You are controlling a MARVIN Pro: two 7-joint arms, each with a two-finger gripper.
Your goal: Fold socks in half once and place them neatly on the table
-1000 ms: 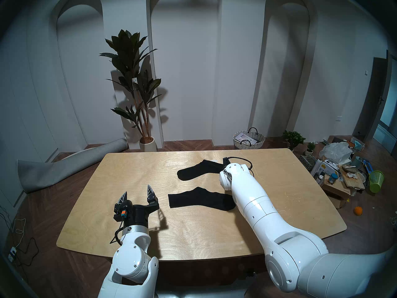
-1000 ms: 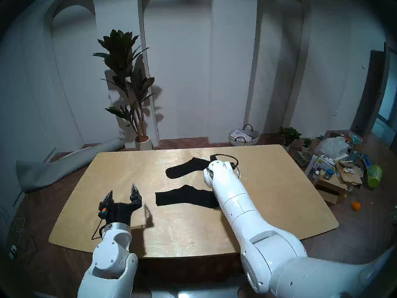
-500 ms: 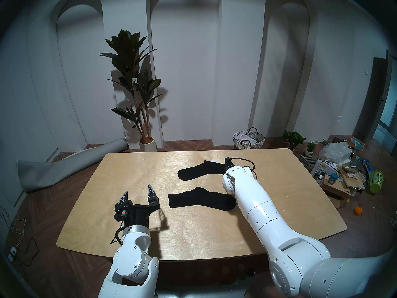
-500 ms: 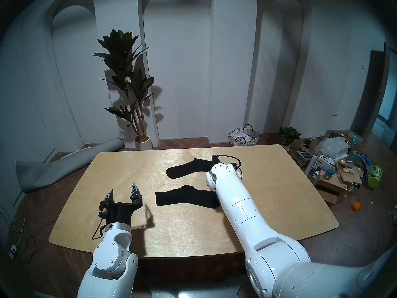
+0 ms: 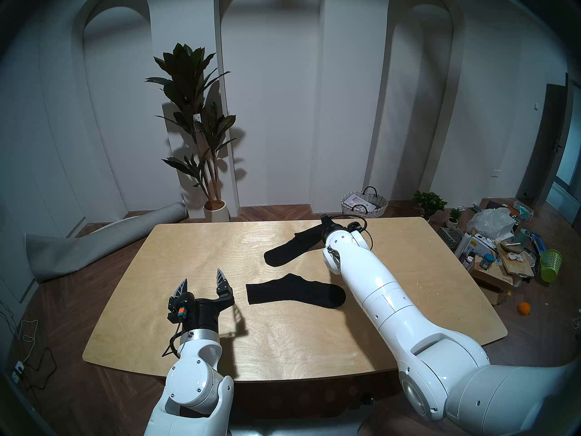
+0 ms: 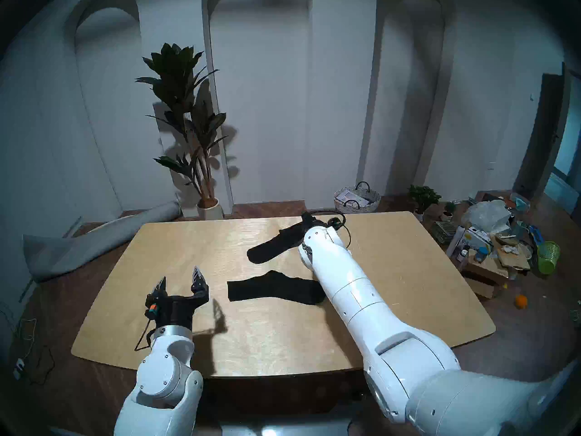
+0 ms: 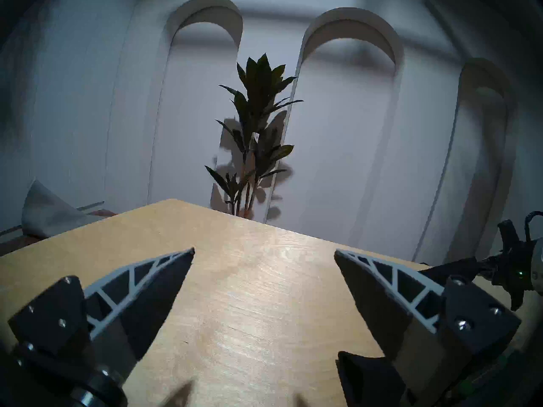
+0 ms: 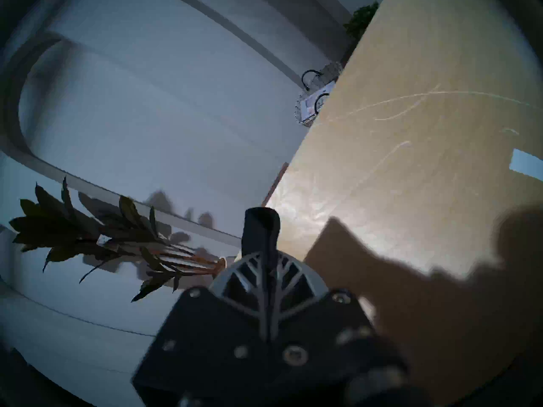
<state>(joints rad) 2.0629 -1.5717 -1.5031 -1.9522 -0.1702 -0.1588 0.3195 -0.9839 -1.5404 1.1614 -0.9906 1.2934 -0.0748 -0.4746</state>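
Over on the left, the left gripper (image 5: pixel 202 281) hangs level above the plywood table (image 5: pixel 195 246), its fingers (image 7: pixel 379 283) spread wide with nothing between them. Just right of it the near sock (image 5: pixel 295 291) lies flat and full length on the wood, not folded. Farther back and to the right, the right gripper (image 8: pixel 261 250) is clenched on the cuff end of the far sock (image 5: pixel 290 249); that end is raised off the table while the toe end rests on it. By my reckoning the job has barely begun: the first fold is only starting, and the near sock waits untouched.
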